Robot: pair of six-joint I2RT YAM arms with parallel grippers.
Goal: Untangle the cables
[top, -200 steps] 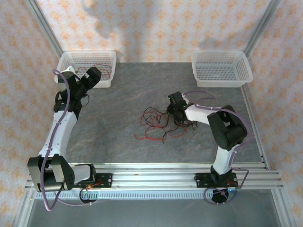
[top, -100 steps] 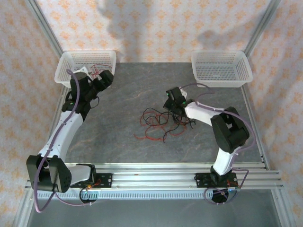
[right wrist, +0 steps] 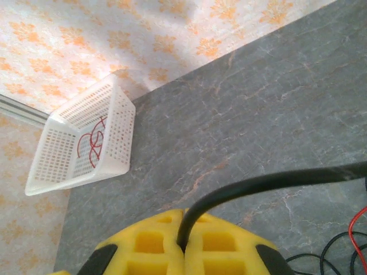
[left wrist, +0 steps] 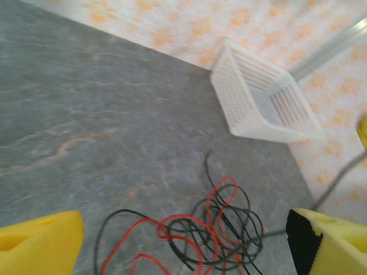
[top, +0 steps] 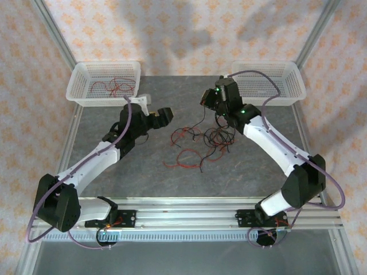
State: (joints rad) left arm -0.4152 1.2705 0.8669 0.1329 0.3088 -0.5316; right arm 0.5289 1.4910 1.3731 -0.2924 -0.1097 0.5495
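Note:
The cables (top: 198,143) lie as a loose tangle of thin red and black wires in the middle of the table. My right gripper (top: 206,103) hangs above the tangle's far side, shut on a black cable (right wrist: 275,180) that leaves its yellow pads (right wrist: 143,246) and runs off to the right. A black strand drops from it to the heap. My left gripper (top: 166,117) is open just left of the tangle. In the left wrist view the cables (left wrist: 212,229) lie between its wide-apart yellow fingers (left wrist: 34,246), untouched.
A white basket (top: 77,86) at the back left holds several red wires (top: 112,87). Another white basket (top: 266,80) stands at the back right. Aluminium rails run along the near edge, and patterned walls close in the table.
My left arm has swung from the back-left basket to the table's middle, still open. My right gripper has shut on a black cable and risen toward the back, lifting only a black strand of the tangle with it.

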